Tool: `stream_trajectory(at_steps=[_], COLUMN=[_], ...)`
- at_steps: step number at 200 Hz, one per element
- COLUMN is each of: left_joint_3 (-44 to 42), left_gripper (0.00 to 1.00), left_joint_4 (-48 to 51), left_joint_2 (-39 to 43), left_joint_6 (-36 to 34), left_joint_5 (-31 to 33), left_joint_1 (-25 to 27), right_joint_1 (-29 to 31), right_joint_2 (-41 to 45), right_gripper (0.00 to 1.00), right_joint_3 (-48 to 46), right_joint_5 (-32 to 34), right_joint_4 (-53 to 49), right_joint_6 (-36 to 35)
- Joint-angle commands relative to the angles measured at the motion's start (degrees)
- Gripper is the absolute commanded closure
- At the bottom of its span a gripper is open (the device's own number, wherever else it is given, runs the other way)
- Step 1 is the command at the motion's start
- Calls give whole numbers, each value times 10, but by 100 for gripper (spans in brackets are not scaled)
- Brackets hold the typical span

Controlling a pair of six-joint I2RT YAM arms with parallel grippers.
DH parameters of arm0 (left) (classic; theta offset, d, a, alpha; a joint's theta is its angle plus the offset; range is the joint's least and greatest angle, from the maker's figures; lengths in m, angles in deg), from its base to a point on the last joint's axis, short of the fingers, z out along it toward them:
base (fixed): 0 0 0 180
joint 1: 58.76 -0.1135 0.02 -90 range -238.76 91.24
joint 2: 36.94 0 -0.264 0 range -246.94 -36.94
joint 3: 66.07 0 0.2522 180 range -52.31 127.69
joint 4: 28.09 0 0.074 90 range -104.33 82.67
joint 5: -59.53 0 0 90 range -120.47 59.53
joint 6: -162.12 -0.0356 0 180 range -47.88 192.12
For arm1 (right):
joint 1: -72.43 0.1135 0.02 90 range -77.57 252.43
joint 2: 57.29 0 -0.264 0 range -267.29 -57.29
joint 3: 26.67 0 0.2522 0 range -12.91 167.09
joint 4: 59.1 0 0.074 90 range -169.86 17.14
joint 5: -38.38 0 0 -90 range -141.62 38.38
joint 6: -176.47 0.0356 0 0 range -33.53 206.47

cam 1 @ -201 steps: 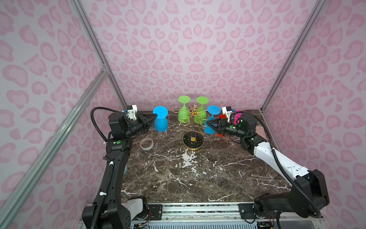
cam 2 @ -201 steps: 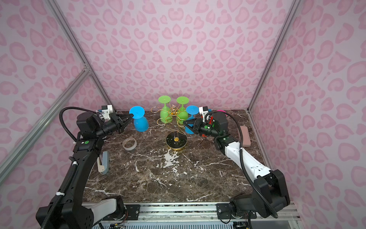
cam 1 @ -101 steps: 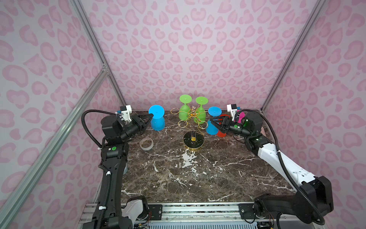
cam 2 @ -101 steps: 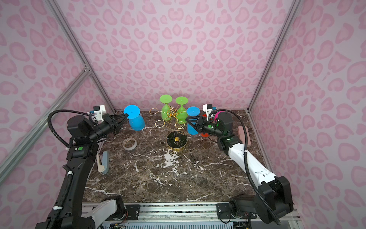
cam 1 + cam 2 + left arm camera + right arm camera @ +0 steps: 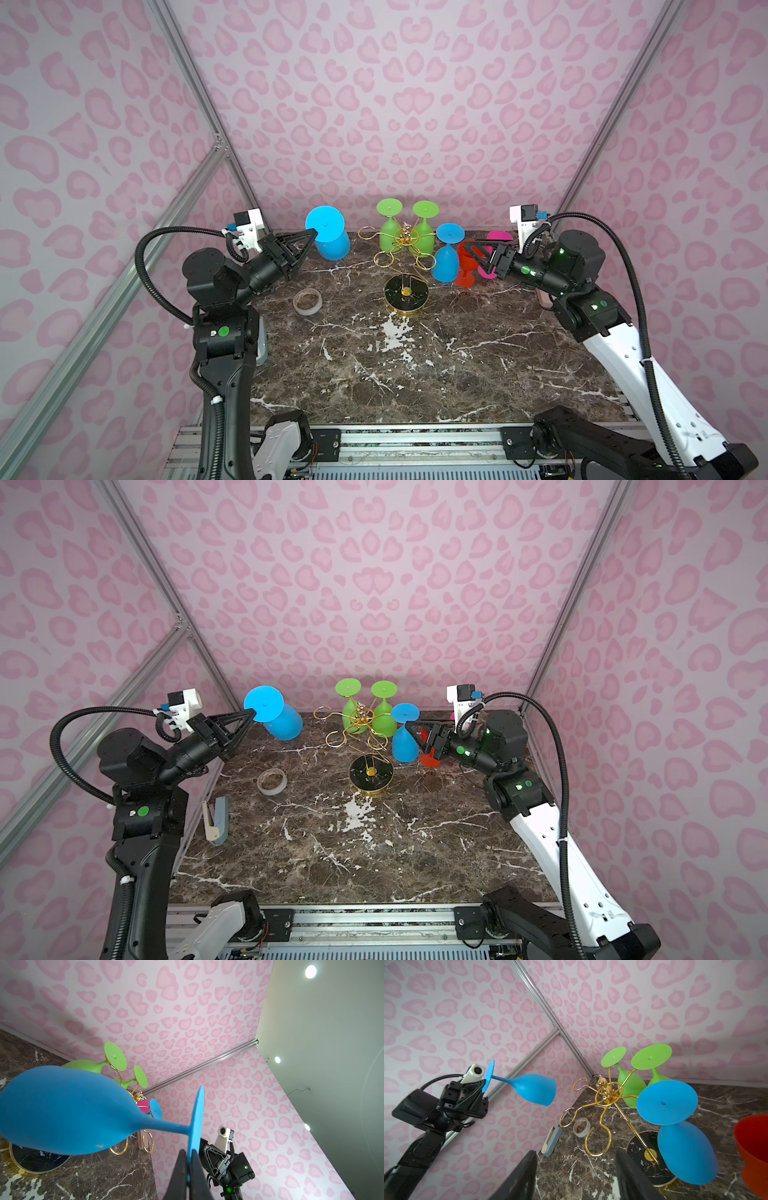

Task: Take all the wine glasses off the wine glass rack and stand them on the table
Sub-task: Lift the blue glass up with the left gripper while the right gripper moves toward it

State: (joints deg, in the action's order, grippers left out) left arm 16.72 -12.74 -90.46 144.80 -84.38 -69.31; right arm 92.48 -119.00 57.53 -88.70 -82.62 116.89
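Note:
The gold wire wine glass rack [image 5: 405, 243] [image 5: 360, 719] [image 5: 604, 1088] stands on its round black base [image 5: 406, 293] at the back middle. Two green wine glasses [image 5: 388, 232] [image 5: 384, 721] hang upside down on its far arms. My left gripper [image 5: 313, 235] [image 5: 251, 715] [image 5: 189, 1153] is shut on the foot of a blue wine glass [image 5: 330, 239] [image 5: 62, 1109] [image 5: 533, 1091], held in the air left of the rack and clear of it. My right gripper [image 5: 471, 251] [image 5: 415, 729] [image 5: 575, 1157] is open and empty, just right of a second blue wine glass [image 5: 446, 257] [image 5: 687, 1151] that hangs upside down on the rack's right arm.
A red glass [image 5: 465, 262] [image 5: 751, 1147] and a pink glass [image 5: 498, 237] stand close behind the right gripper. A tape roll [image 5: 307, 301] [image 5: 272, 781] lies left of the rack base, and a grey and cream stapler [image 5: 218, 818] lies by the left arm. Pink walls enclose three sides.
The left gripper has carried its blue glass upward. The right gripper has opened, let go of the second blue glass and drawn back to the right.

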Motion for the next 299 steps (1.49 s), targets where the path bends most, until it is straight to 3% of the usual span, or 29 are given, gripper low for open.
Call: stream_trajectory(at_steps=[1, 33, 68, 103, 134, 165, 225, 299], left_joint_3=[17, 64, 77, 58, 71, 77, 107, 127], left_gripper=[96, 96, 96, 96, 96, 96, 96, 96], left_joint_4=[-36, -27, -49, -159, -191, -229, -222, -257], left_joint_2=[8, 21, 17, 7, -23, -72, -133, -171], left_joint_6=[34, 46, 80, 161, 181, 187, 143, 167], left_joint_5=[-24, -38, -51, -52, -45, -25, 9, -4], left_joint_1=[-1, -1, -1, 0, 27, 90, 136, 141], right_joint_1=[11, 30, 75, 110, 142, 174, 184, 205], right_joint_2=[-1, -33, -64, -80, -84, -98, -184, -321], right_gripper=[38, 40, 39, 39, 31, 9, 4, 3], right_joint_3=[2, 14, 57, 90, 107, 118, 181, 308], right_joint_5=[1, -49, -26, 16, 70, 126, 137, 127], right_joint_4=[8, 82, 56, 25, 21, 28, 94, 83], right_joint_6=[-49, -16, -81, -147, -217, -303, -372, -414])
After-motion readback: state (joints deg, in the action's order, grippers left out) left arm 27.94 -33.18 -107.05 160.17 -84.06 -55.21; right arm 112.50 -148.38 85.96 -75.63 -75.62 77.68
